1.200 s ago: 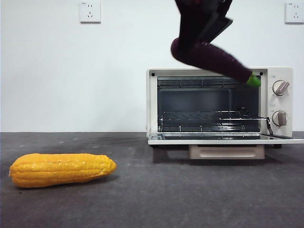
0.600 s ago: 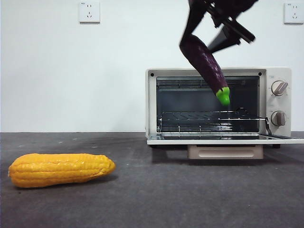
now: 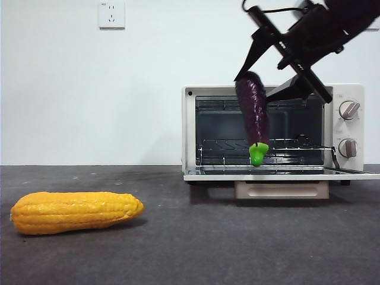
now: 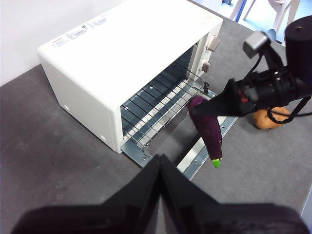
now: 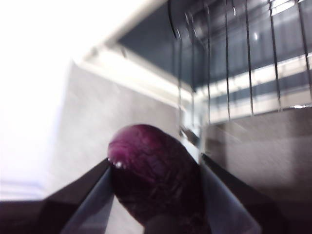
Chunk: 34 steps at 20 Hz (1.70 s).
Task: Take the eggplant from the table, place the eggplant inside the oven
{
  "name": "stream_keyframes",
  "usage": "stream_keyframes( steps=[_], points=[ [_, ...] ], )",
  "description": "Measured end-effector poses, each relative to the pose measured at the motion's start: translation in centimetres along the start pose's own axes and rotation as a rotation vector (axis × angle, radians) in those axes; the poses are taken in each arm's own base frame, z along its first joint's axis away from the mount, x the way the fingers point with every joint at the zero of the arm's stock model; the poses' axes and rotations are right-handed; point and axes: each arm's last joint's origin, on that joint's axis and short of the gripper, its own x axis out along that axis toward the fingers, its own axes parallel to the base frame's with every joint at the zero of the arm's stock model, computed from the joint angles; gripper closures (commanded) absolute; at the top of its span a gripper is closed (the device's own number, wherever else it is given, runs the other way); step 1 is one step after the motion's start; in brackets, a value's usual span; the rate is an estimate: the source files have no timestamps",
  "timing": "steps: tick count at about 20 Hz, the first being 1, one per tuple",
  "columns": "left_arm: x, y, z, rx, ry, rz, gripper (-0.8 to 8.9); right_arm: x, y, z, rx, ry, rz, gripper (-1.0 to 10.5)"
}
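The dark purple eggplant (image 3: pixel 253 113) hangs almost upright in front of the oven (image 3: pixel 273 133), green stem tip pointing down just above the lowered door. My right gripper (image 3: pixel 267 80) is shut on its fat upper end, coming in from the upper right. In the right wrist view the eggplant's rounded end (image 5: pixel 153 170) sits pinched between the two jaws, with the oven rack behind. The left wrist view shows the eggplant (image 4: pixel 207 127) over the open door of the oven (image 4: pixel 131 63). My left gripper (image 4: pixel 160 170) waits high above the table (image 4: pixel 44 161), jaws shut with nothing in them.
A yellow corn cob (image 3: pixel 76 211) lies on the table (image 3: pixel 190 249) at the front left. The oven's door (image 3: pixel 279 173) lies flat open toward me, with a wire rack (image 3: pixel 261 148) inside. A brown potato-like object (image 4: pixel 270 118) sits to the oven's right.
The right gripper has swung the eggplant from slanting to nearly vertical and lowered it, stem tip now close to the open door. The corn has not moved.
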Motion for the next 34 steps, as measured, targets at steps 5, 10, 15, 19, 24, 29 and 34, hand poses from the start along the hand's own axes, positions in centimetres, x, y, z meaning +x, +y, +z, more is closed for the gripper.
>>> stream_keyframes(
  steps=[5,10,15,19,24,29,34],
  points=[
    [0.0,0.0,0.0,0.002,0.0,0.0,8.19,-2.4,-2.2,-0.3,0.179,-0.182,0.118,9.6],
    [0.0,0.0,0.0,0.002,0.0,0.0,8.19,-4.2,-3.9,-1.3,0.315,-0.377,0.195,9.6],
    [0.0,0.0,0.0,0.002,0.0,0.0,8.19,-5.3,-6.0,-3.0,0.482,-0.52,0.253,9.6],
    [0.0,0.0,0.0,0.002,0.0,0.0,8.19,-5.7,-7.2,-4.4,0.594,-0.607,0.248,9.6],
    [0.1,-0.2,0.0,0.005,0.002,-0.007,8.19,-6.0,-7.7,-4.5,0.673,-0.726,0.244,9.6],
    [0.3,-0.6,0.1,0.012,0.005,-0.024,8.19,-5.6,-8.3,-4.6,0.728,-0.794,0.205,9.6],
    [0.5,-1.1,0.2,0.022,0.009,-0.042,8.19,-4.7,-8.3,-5.0,0.742,-0.878,0.197,9.6]
  ],
)
